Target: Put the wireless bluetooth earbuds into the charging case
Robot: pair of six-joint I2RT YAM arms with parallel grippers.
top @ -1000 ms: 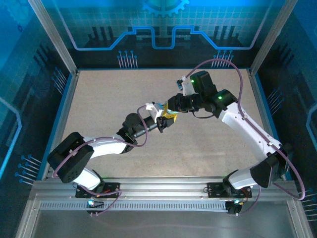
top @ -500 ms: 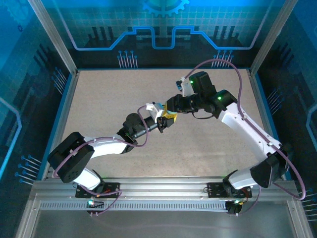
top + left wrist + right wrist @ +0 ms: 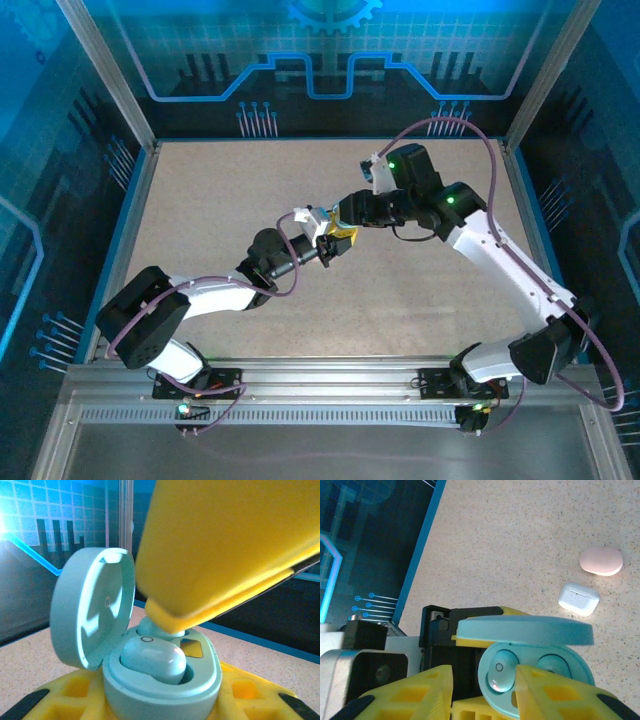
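Note:
My left gripper (image 3: pixel 160 707) is shut on the pale blue charging case (image 3: pixel 165 692), holding it off the table with its round lid (image 3: pixel 90 615) swung open. One pale blue earbud (image 3: pixel 152 660) sits in the near socket. A second earbud (image 3: pixel 150 627) lies in the far socket, half hidden under a yellow finger (image 3: pixel 225 545) of my right gripper. In the right wrist view my right gripper (image 3: pixel 482 690) stands open over the case (image 3: pixel 535 680). The seated earbud (image 3: pixel 501 676) lies between its fingers, and the other earbud (image 3: pixel 554 665) is beside the right finger. In the top view both grippers (image 3: pixel 340 232) meet mid-table.
A closed pink case (image 3: pixel 601 560) and a closed white case (image 3: pixel 578 598) lie on the speckled table (image 3: pixel 520 530) beyond the grippers. A blue rail (image 3: pixel 420 555) edges the table on the left of the right wrist view.
The right arm has shifted slightly to the right and its gripper has opened wider. The left arm has held still.

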